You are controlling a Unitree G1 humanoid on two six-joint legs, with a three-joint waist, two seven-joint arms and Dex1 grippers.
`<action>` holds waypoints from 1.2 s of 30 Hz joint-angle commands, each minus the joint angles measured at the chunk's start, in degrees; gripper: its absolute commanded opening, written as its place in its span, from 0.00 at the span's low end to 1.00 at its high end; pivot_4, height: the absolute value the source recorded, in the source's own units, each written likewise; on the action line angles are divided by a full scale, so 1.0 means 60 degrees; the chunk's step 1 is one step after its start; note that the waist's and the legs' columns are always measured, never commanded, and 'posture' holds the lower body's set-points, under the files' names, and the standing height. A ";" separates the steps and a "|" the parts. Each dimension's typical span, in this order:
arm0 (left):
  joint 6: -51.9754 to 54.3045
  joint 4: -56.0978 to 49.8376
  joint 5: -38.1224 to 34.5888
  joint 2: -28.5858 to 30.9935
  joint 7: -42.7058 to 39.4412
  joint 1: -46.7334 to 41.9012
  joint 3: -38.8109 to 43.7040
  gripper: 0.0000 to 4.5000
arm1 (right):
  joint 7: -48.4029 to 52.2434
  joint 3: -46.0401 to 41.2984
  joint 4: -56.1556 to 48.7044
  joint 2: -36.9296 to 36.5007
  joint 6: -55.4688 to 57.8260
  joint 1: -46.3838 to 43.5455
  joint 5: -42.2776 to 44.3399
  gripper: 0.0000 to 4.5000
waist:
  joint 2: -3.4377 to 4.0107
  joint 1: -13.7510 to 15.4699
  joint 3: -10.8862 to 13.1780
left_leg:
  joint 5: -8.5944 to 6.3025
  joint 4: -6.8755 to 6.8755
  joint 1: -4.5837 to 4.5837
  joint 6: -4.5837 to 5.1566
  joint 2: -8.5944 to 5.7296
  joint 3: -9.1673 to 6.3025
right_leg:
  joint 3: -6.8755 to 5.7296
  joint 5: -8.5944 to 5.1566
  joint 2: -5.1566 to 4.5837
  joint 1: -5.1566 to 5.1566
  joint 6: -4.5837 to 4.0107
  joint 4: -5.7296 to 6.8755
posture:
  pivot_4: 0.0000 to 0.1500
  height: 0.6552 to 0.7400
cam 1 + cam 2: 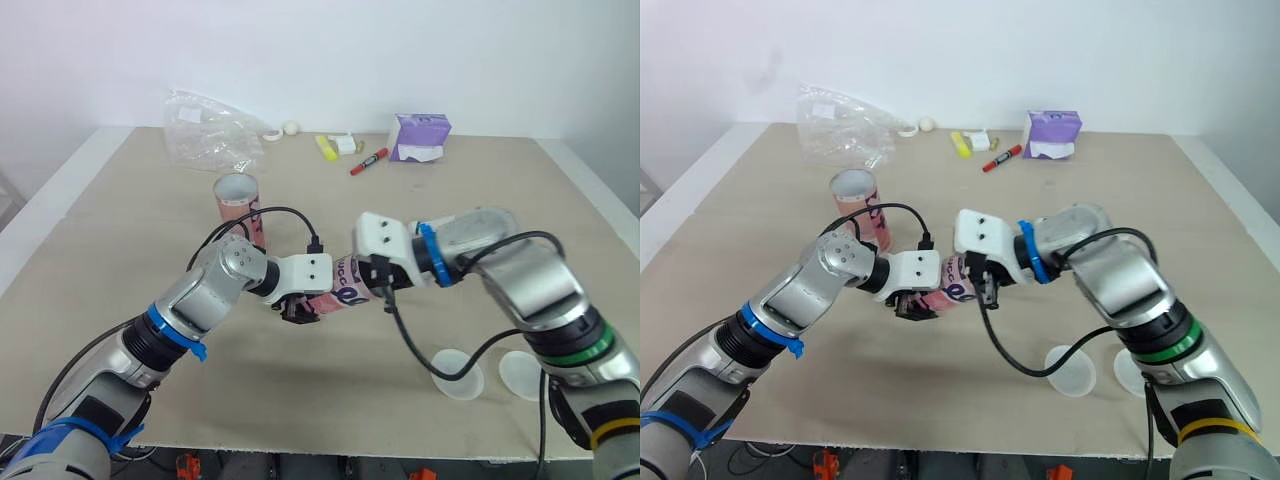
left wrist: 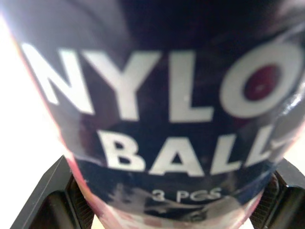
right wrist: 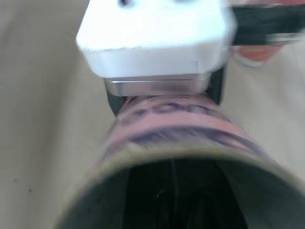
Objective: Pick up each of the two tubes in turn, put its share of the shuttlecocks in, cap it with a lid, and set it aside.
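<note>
Standing open-topped toward the left, the upright tube [image 1: 238, 205] waits on the surface [image 1: 120, 230], uncapped and apparently untouched. Left hand [image 1: 300, 308] is clamped around the held tube [image 1: 345, 287], which is tilted between the arms, mouth raised toward the right hand [image 1: 380, 283]. Right hand sits right at that mouth; whether it grips anything, cannot tell. Tube interior looks dark in the right wrist view, contents unclear. A lid [image 1: 458, 372] and a second lid [image 1: 525, 372] lie flat at right front, well apart from both tubes. Judgement: first tube being emptied; filling, capping, setting aside and the whole second tube remain.
</note>
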 commanded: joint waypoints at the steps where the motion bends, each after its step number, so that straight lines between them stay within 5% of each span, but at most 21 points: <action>1: -0.0024 0.0285 0.0122 -0.0016 0.0080 0.0159 -0.0191 0.81 | 0.0105 -0.1114 -0.0828 -0.0445 0.0212 -0.0055 0.0724 0.01 | -0.0001 -0.0001 0.0001 | -0.0001 0.0000 -0.0006 0.0000 -0.0007 0.0000 | 0.0000 0.0000 -0.0008 -0.0002 -0.0001 -0.0003 | 1.00 1.00; 15: -0.0940 0.0914 -0.1160 -0.0672 0.0195 0.0658 0.0961 0.81 | -0.0568 -0.5120 -0.1820 -0.2325 0.1848 0.2112 0.3255 0.01 | -0.0008 0.0045 0.0018 | -0.0005 -0.0001 -0.0032 0.0001 -0.0019 -0.0032 | -0.0060 -0.0033 -0.0085 -0.0005 0.0046 -0.0017 | 1.00 1.00; 21: -0.3387 0.2022 -0.2582 -0.2315 0.0604 0.1621 0.2416 0.81 | -0.0728 -0.6212 -0.1945 -0.3056 0.1909 0.3763 0.3445 0.01 | -0.0021 0.0143 0.0028 | -0.0015 -0.0002 -0.0108 0.0008 -0.0036 -0.0033 | -0.0084 -0.0004 -0.0133 -0.0044 0.0014 -0.0052 | 1.00 1.00; 29: -0.6720 0.3818 -0.2584 -0.3159 0.0563 0.2400 0.2399 0.81 | -0.0641 -0.7032 -0.2248 -0.3469 0.1672 0.5909 0.3459 0.01 | -0.0009 0.0208 0.0036 | -0.0035 -0.0027 -0.0176 0.0003 -0.0038 -0.0025 | -0.0080 0.0008 -0.0122 -0.0129 0.0029 -0.0067 | 1.00 1.00; 36: -0.7956 0.5177 -0.2135 -0.3440 0.0398 0.2447 0.2011 0.81 | -0.0395 -0.7135 -0.2064 -0.4182 0.0842 0.7645 0.2645 0.01 | -0.0008 0.0200 0.0035 | -0.0030 -0.0025 -0.0168 0.0014 -0.0061 -0.0015 | -0.0074 0.0016 -0.0108 -0.0107 0.0042 -0.0094 | 1.00 1.00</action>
